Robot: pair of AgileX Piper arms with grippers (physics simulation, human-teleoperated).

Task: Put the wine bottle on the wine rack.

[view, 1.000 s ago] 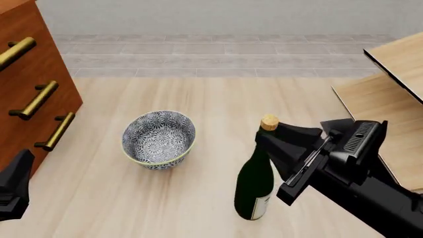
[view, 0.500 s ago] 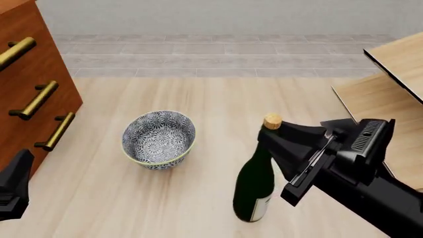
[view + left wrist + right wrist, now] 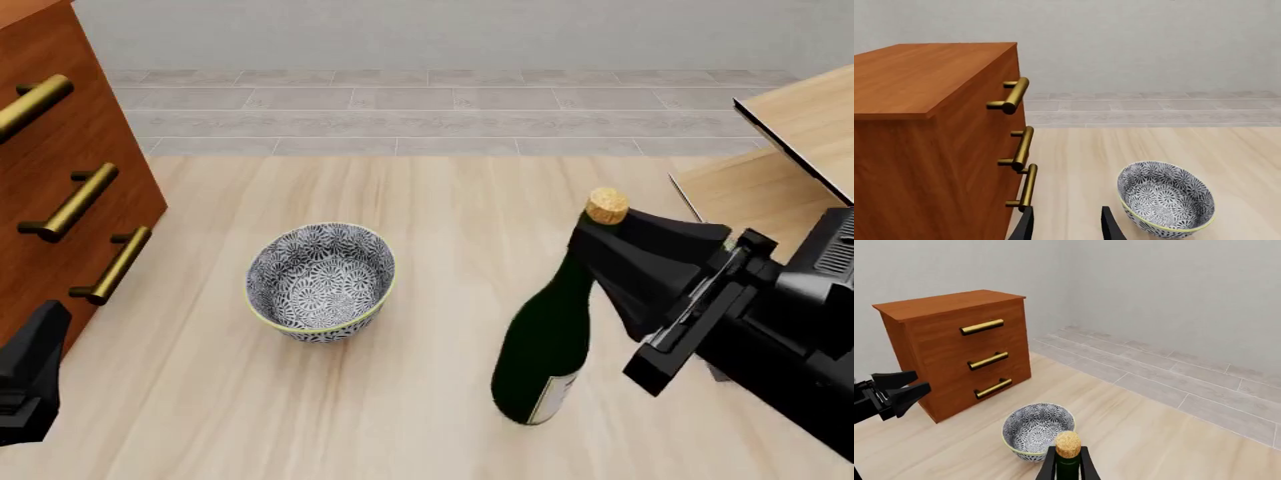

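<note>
The dark green wine bottle (image 3: 541, 350) with its tan cork (image 3: 607, 206) leans, top toward the right, in the front view's right half. My right gripper (image 3: 597, 247) is shut on its neck just under the cork. The right wrist view shows the cork (image 3: 1068, 444) between the fingers (image 3: 1047, 469). The light wooden wine rack (image 3: 787, 165) with black edging stands at the right edge, beyond the gripper. My left gripper (image 3: 1067, 229) stays open and holds nothing, low at the left (image 3: 30, 375), beside the cabinet.
A blue-patterned bowl (image 3: 320, 280) sits left of the bottle on the pale wooden table (image 3: 427, 200). A reddish-brown cabinet (image 3: 60, 180) with brass handles fills the left edge. The left arm's gripper (image 3: 899, 390) shows in the right wrist view near the cabinet.
The right gripper has carried the bottle to the right and slightly up, toward the rack, and the bottle now leans more. The left gripper and bowl have not moved.
</note>
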